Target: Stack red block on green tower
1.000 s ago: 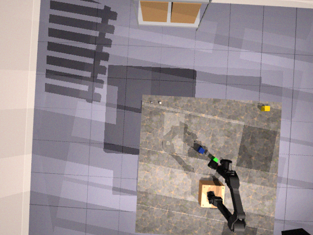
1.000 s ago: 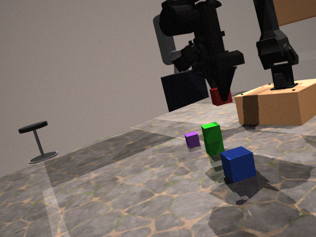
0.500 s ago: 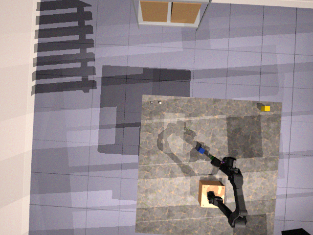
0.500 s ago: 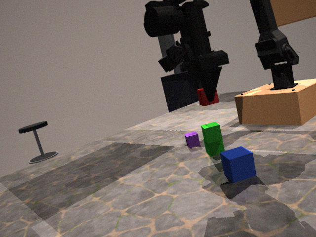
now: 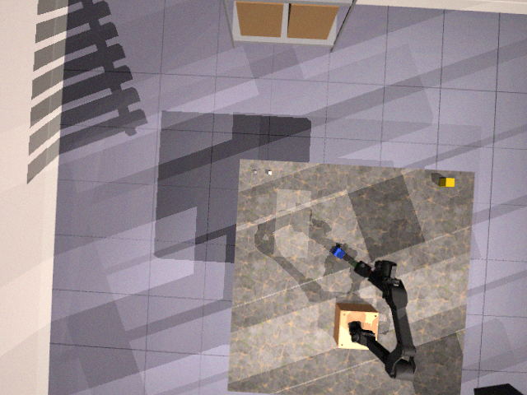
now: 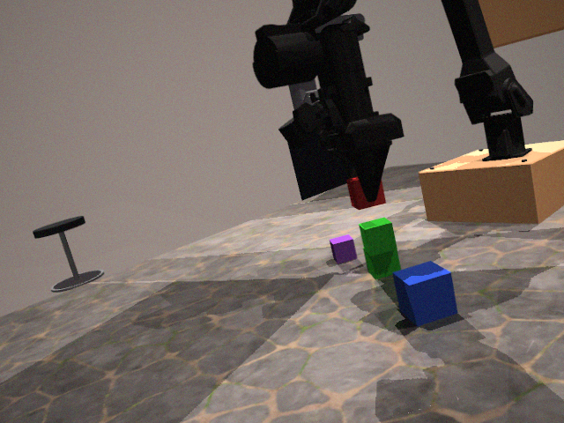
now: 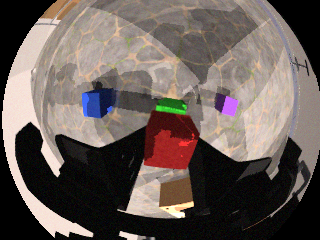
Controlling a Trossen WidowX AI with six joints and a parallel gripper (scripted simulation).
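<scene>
- Red block [image 6: 359,193] is clamped between the fingers of the gripper [image 6: 369,193], carried in the air above the stone-patterned table [image 6: 273,355]; no part of it is seen touching any surface.
- Grip is taken on the block's opposite side faces, with the underside left free, presumably so the block can be set down flat.
- In the wrist view the red block [image 7: 171,139] fills the centre, and a strip of the green tower [image 7: 170,107] shows just past its far edge, so the block is judged near the tower's line but not yet squarely over it.
- Green tower [image 6: 379,248] stands upright on the table, a single tall block by the look of it; its top face is bare.
- Red block is held higher than the tower's top, probably so the approach comes from above and a sideways knock is avoided.
- Purple block [image 6: 343,248] sits just beside the tower on one side and blue block [image 6: 425,291] close on the other; a descent from above is judged the least risky route between them.
- Blue block [image 7: 98,103] and purple block [image 7: 228,104] flank the tower in the wrist view.
- Arm is mounted on a wooden base [image 6: 493,189] near the blocks.
- Yellow block [image 5: 446,182] lies well apart at a far table corner.
</scene>
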